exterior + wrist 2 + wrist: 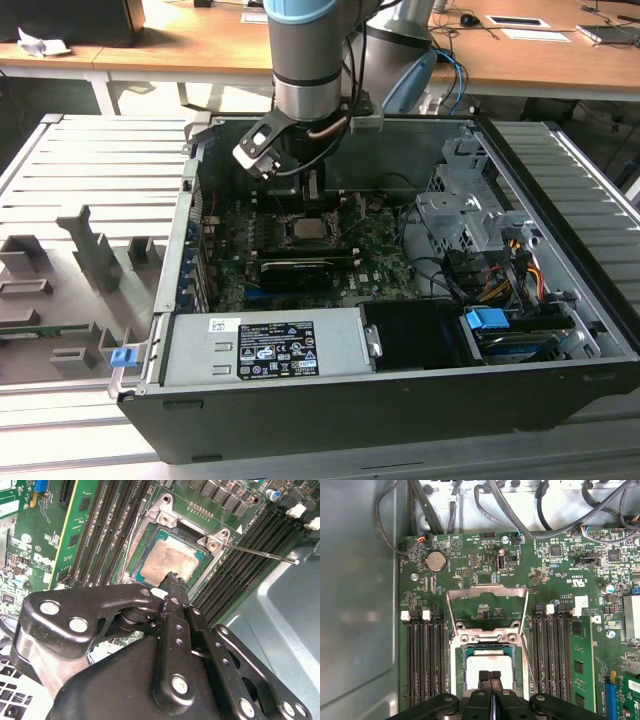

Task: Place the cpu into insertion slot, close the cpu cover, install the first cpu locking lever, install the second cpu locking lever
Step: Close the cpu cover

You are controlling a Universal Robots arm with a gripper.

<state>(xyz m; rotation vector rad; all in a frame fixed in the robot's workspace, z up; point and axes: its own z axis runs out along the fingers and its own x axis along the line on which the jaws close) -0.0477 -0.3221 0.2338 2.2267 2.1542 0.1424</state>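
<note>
The black hand (490, 675) of jointed metal links is seen with its two slim fingers pressed flat together, nothing being held between them. Its ridged tips (173, 577) are poised at the near edge of the small flat square cpu (170, 561) with a pale silver-grey metal top; whether they touch it cannot be told. The cpu (487, 661) is seated flat inside the square dark insertion slot (462, 670), which is bordered in black and rimmed in dull metal. The thin square grey metal cpu cover (487, 591) is stood open on its hinge, and green board is visible through its large window. A thin straight steel lever (260, 551) is seen slanting away from one socket corner, not latched down. Long black ribbed memory slots (425, 655) are laid out on both sides of the socket on the glossy green motherboard (470, 555). In the exterior view the hand (315, 190) is lowered into the open black sheet-metal computer case (400, 410), just above the cpu (305, 228); the case is rested on a grey ribbed worktop (90, 160)
</note>
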